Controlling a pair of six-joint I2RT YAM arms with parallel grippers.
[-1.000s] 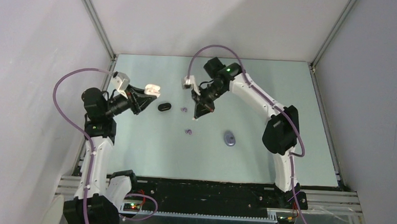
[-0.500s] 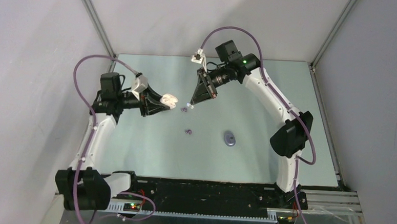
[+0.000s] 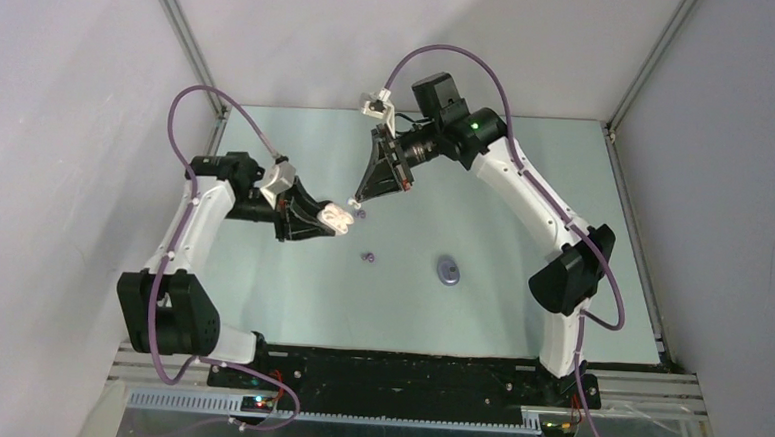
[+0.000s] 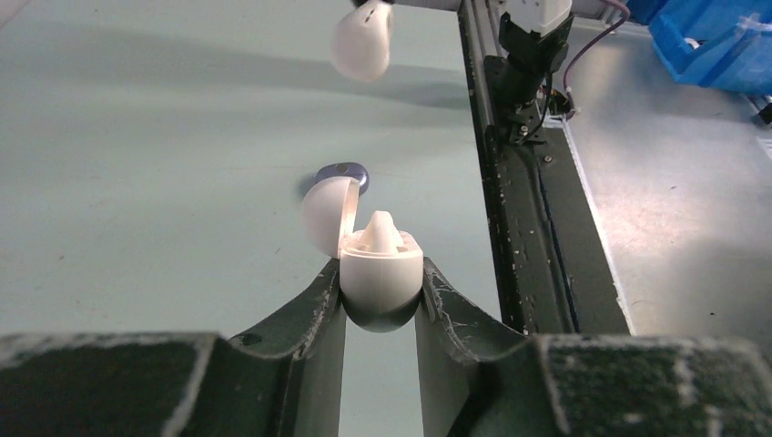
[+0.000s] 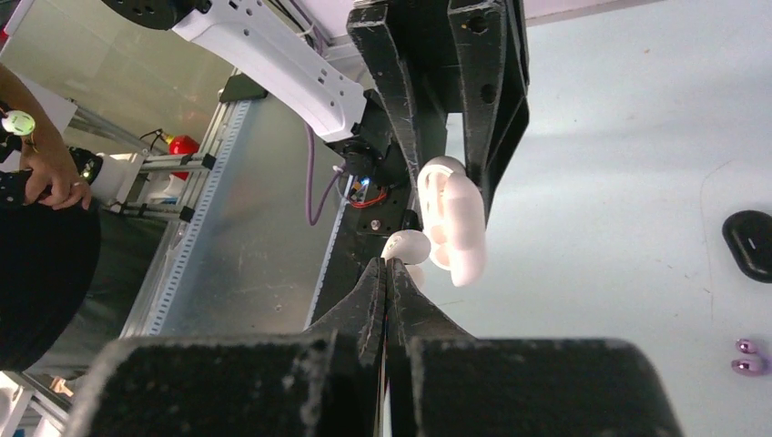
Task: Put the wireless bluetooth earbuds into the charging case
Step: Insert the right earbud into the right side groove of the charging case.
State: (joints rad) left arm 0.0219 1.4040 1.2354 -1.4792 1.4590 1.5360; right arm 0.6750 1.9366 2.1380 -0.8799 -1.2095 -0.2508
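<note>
white earbud [image 5: 407, 246] — pinched in right gripper [image 5: 387, 264]

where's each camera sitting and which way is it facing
Top external: above, behind the robot, looking down on the pale green table; left arm and right arm whole.
Left wrist: on the left gripper, looking across the table; its fingers clamp the open white egg-shaped charging case.
Right wrist: on the right gripper, pinching the small white earbud, facing the left arm.
Both wrist views share case and earbud.
</note>
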